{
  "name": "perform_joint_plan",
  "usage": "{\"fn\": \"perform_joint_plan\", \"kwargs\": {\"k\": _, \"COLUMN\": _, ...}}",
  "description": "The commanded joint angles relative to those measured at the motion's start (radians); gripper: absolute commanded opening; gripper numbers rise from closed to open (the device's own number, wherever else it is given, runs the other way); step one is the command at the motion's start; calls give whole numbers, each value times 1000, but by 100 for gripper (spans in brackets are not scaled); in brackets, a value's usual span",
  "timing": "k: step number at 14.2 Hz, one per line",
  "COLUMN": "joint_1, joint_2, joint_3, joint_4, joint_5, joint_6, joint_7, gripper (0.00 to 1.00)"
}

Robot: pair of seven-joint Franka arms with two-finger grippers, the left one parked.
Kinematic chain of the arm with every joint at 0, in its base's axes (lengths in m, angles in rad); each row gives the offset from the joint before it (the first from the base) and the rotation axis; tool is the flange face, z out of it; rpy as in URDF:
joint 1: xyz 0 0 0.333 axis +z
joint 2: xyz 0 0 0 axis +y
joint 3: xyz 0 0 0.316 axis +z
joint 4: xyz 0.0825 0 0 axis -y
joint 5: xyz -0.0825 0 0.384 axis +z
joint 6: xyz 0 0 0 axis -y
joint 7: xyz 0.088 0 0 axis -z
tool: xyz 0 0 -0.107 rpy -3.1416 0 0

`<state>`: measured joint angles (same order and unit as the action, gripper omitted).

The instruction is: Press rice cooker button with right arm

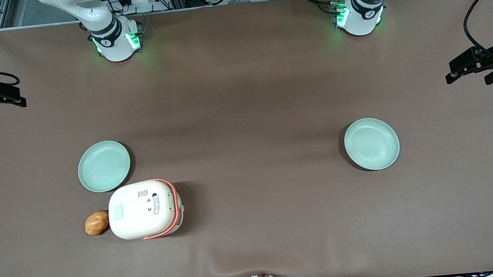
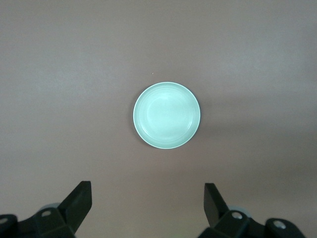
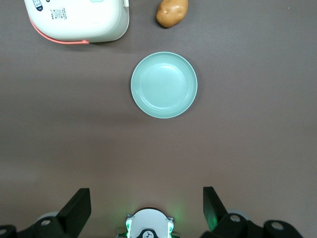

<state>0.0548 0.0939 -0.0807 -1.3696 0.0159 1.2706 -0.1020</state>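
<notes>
Approach not yet begun: the gripper (image 3: 143,206) hangs high over the bench (image 1: 241,89), fingers (image 3: 77,206) spread wide and holding nothing.

The rice cooker (image 1: 144,209) sits toward the working arm's end, the button (image 1: 116,212) on its lid beside a potato (image 1: 96,222); a green plate (image 1: 104,166) lies just beside it. Best to close the fingers, descend vertically onto the pad and press gently. Open bench surrounds; the cooker stands well inside the edges.

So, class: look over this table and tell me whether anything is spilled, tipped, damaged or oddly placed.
Nothing is spilled or broken. The rice cooker sits upright, its button untouched. One oddity: a potato lies loose near the cooker rather than on the plate beside it. The gripper hangs open, well away at the working arm's end of the table.
</notes>
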Motion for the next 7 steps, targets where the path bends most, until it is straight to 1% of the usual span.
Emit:
{"fn": "perform_joint_plan", "kwargs": {"k": 1, "joint_1": 8, "joint_2": -7, "joint_3": 3, "joint_4": 0, "joint_5": -16, "joint_6": -7, "joint_7": 11, "gripper": 100}}
{"fn": "perform_joint_plan", "kwargs": {"k": 7, "joint_1": 8, "joint_2": -5, "joint_3": 3, "joint_4": 0, "joint_5": -11, "joint_6": -2, "joint_7": 5, "gripper": 100}}
